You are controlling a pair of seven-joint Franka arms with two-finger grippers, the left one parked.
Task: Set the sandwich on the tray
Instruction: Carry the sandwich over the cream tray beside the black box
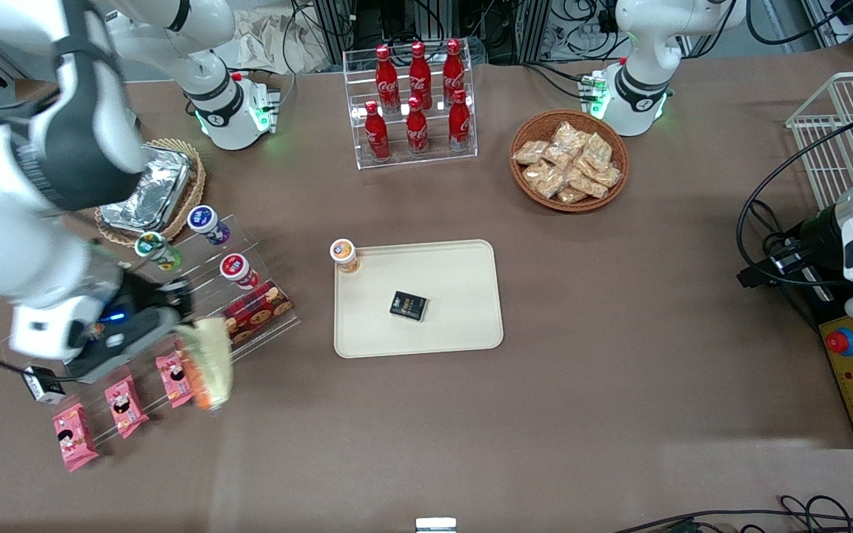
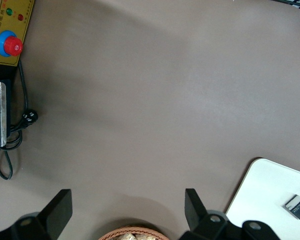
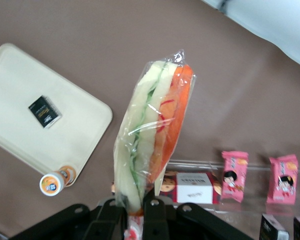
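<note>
Pinching sandwich (image 3: 152,135) base between closed fingers (image 3: 109,212), gripper (image 1: 175,333) above snack rack (image 1: 197,311).

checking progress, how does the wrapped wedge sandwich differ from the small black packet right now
The clear-wrapped wedge sandwich of pale bread with orange and green filling is gripped by the right gripper in the air over the clear snack rack; the small black packet lies flat on the cream rectangular tray. The sandwich is a large, pale wedge; the packet is small, dark and boxy. Both are packaged items.
</note>
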